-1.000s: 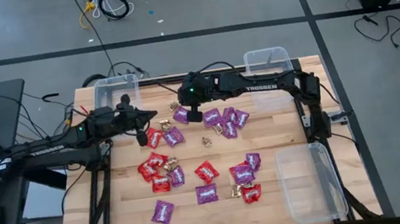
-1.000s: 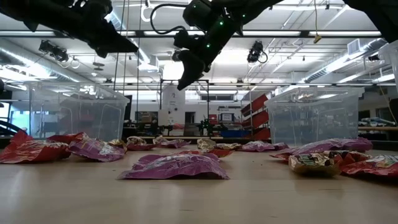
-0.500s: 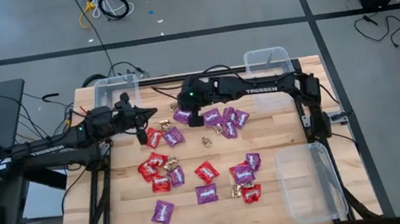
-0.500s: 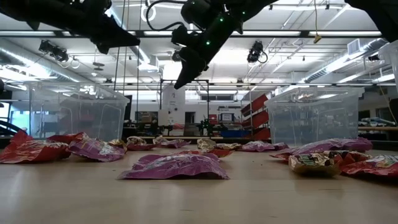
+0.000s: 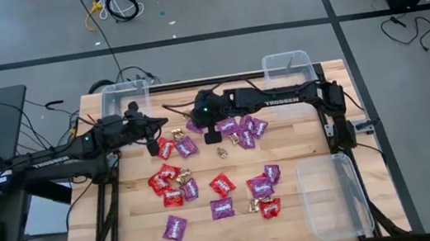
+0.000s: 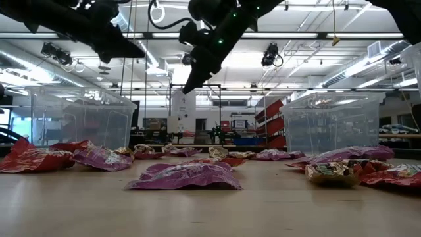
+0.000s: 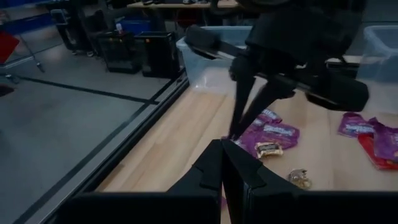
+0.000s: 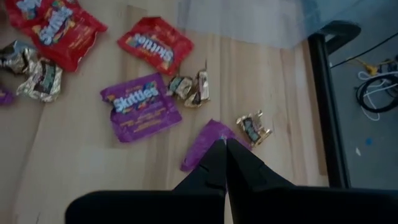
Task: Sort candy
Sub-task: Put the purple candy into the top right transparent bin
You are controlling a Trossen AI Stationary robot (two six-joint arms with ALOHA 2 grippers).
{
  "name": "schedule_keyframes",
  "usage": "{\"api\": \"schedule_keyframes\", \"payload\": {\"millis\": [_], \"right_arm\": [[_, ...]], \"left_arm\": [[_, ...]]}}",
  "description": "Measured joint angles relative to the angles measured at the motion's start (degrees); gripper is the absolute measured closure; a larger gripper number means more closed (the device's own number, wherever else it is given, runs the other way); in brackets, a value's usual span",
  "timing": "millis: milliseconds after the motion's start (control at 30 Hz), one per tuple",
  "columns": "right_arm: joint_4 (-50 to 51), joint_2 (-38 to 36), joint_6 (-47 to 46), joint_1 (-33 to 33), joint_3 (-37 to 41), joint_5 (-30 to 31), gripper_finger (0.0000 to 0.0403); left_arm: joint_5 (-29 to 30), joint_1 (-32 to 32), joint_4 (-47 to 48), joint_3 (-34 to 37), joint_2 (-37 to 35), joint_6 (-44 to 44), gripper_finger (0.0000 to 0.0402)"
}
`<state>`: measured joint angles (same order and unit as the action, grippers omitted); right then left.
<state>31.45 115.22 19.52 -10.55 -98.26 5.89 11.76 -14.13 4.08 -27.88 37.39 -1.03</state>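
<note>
The candy lies loose on the wooden table: purple packets (image 5: pixel 241 127), red packets (image 5: pixel 162 180) and small gold pieces (image 5: pixel 222 151). My right gripper (image 5: pixel 211 135) hangs shut and empty above the far middle of the table, well clear of it in the low view (image 6: pixel 187 87). Its wrist view looks down past the shut fingertips (image 8: pixel 225 146) on a purple packet (image 8: pixel 208 142), a gold piece (image 8: pixel 252 127) and a flat purple packet (image 8: pixel 140 106). My left gripper (image 5: pixel 152 148) is shut and empty, raised (image 6: pixel 141 51) above a red packet (image 5: pixel 166 148) at the far left.
Three clear plastic bins stand at the table's edges: one at the far left corner (image 5: pixel 124 95), one at the far right (image 5: pixel 287 65) and one along the near right edge (image 5: pixel 333 196). Bare wood shows at the near left (image 5: pixel 129 223).
My right gripper has swung a little toward the table's near edge, staying shut and high above the candy, and has rolled slightly. The candy has not moved.
</note>
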Motion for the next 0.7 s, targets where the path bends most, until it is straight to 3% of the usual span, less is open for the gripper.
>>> {"api": "schedule_keyframes", "payload": {"millis": [133, 333, 700], "right_arm": [[2.6, 0.0, 1.7, -0.5, 0.0, 0.7, 0.0403], [2.9, 0.0, 1.1, -3.6, 0.0, 0.5, 0.0403], [1.7, 0.0, -1.7, -4.9, 0.3, -2.7, 0.0403]], "left_arm": [[8.7, 0.0, 0.0, 0.0, -0.3, 2.9, 0.0393], [19.5, 0.0, 0.9, -0.1, -1.2, -1.6, 0.0393], [26.5, 0.0, 9.0, -0.1, -1.5, -4.8, 0.0393]]}}
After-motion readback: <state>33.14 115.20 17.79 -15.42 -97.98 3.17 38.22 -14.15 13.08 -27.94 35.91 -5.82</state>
